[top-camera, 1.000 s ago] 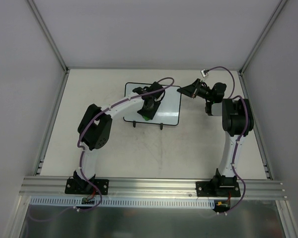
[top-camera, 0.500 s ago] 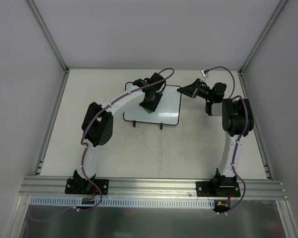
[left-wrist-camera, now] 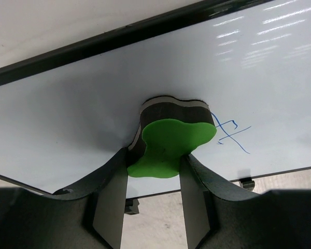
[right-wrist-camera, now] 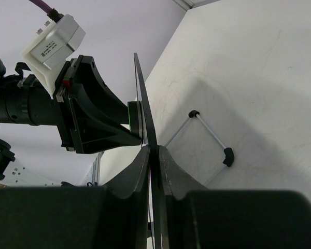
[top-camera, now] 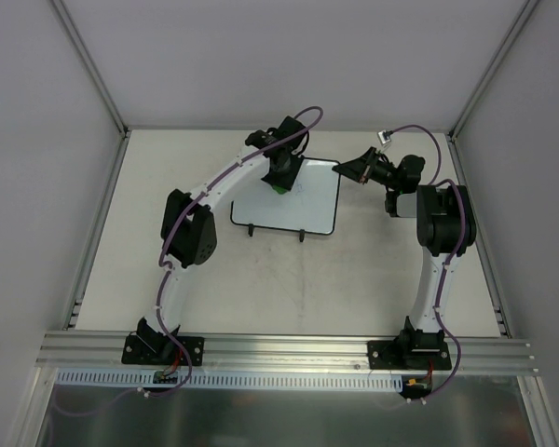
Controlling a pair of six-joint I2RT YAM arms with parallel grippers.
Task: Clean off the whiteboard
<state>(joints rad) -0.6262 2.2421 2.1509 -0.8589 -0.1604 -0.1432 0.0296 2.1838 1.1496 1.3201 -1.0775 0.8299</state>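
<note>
The whiteboard [top-camera: 303, 207] is a white board with a thin black frame and two black feet, in the middle of the table. My left gripper [top-camera: 281, 182] is shut on a green eraser block [left-wrist-camera: 171, 142] and presses it on the board's far part. A small blue scribble [left-wrist-camera: 232, 134] lies just right of the eraser. My right gripper [top-camera: 343, 170] is shut on the board's right edge [right-wrist-camera: 144, 109], seen edge-on between the fingers. The left gripper [right-wrist-camera: 101, 119] shows on the board's other side in the right wrist view.
The board's wire stand [right-wrist-camera: 210, 135] with black end caps rests on the table behind it. Grey enclosure walls [top-camera: 93, 65] ring the table. An aluminium rail [top-camera: 289, 346] runs along the near edge.
My left gripper has slid the eraser from the board's near middle toward its far edge. The right gripper and the board have stayed put.
</note>
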